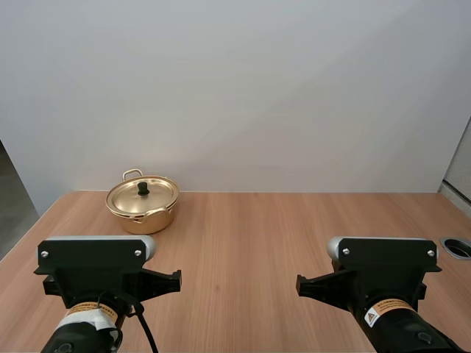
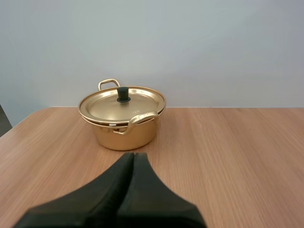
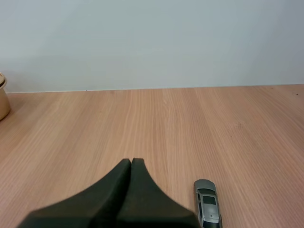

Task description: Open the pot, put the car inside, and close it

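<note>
Presently both grippers are closed and empty; the pot is lidded and the car lies on the surface.

The left gripper (image 2: 133,156) is pressed together into one dark, matte wedge. It holds nothing and points toward the pot (image 2: 126,133), which stands apart from it on the wood-grained surface (image 2: 228,152). The pot is round, of shiny gold metal, with two looped handles (image 2: 109,83). Its shallow domed lid (image 2: 107,107) sits on it, topped by a small black knob (image 2: 123,93). The right gripper (image 3: 131,161) is likewise closed on nothing. Just beside it a small silver toy car (image 3: 207,209) with dark windows rests on the surface, untouched. From the high view the pot (image 1: 142,209) stands at the far left of the surface, near the pale wall (image 1: 257,88).
</note>
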